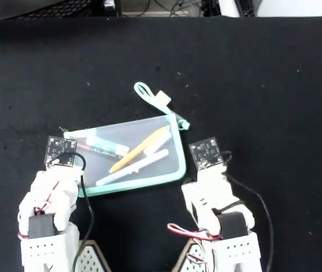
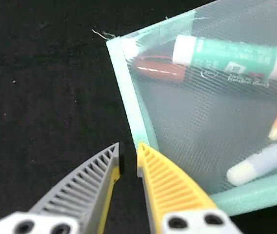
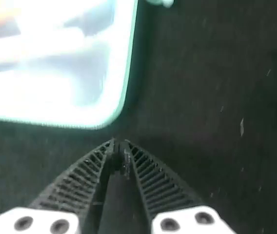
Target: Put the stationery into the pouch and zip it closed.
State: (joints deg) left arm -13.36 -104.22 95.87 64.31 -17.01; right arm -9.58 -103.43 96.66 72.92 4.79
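Overhead, the pouch [image 1: 173,163] is lying flat on the black table [image 1: 263,85] between the two arms, with an orange pen [image 1: 141,148], a white pen [image 1: 132,168] and a green-and-white tube [image 1: 101,146] showing through its clear wall. Its mint strap [image 1: 149,93] is trailing off the far corner; whether the zip is fully drawn cannot be told. The left arm [image 1: 50,198] is sitting at the pouch's left end, and the right arm [image 1: 215,198] is sitting just beside its right near corner.

Next, in the left wrist view, the left gripper [image 2: 128,151] is showing its jaws slightly spread and gripping nothing. The yellow finger is lying over the pouch's mint trim [image 2: 128,97] near a corner, the grey one over bare table.

Lastly, in the right wrist view, the right gripper [image 3: 118,146] is holding its jaws pressed together, empty, just off the pouch's rounded corner [image 3: 121,105].

Judging by the mesh, the pouch is looking light, soft and floppy, likely to slide when the zip is tugged. The stitched trim at the left end is offering the firmest pinch, while the strap is suiting the pull.
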